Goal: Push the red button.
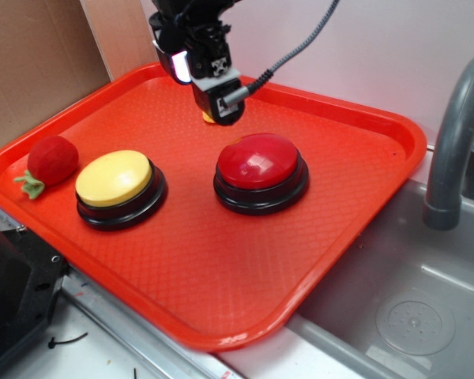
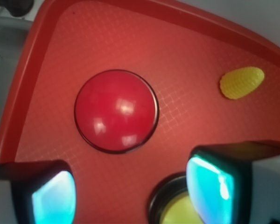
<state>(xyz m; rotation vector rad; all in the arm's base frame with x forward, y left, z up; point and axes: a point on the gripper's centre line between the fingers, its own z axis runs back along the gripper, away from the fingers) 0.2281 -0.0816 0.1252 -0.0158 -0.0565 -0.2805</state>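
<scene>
Exterior view shows my claw [image 1: 219, 110] hanging in the air over the far part of the red tray [image 1: 221, 316], behind the red button [image 1: 261, 162] and not touching it. The red button sits near the middle of the tray, on its black base, and nothing covers it. To its left stands the yellow button [image 1: 114, 178], well apart, and just beside that one lies the strawberry toy [image 1: 51, 160], near the left rim. I think I am held high so that I can come down on the red dome from above and not knock the yellow one.

In the wrist view my two fingers [image 2: 210, 182] are apart, with open space between them, and they hold nothing. The red button [image 2: 115, 111] is ahead of them, a little to the left of centre, so I judge that I must move forward before I press. A small yellow corn toy [image 2: 241, 82] lies on the tray to one side, clear of my way. At the tray's right side there is a grey sink [image 1: 411, 308] with a faucet [image 1: 454, 142].

I can read no brand, label or writing anywhere.
</scene>
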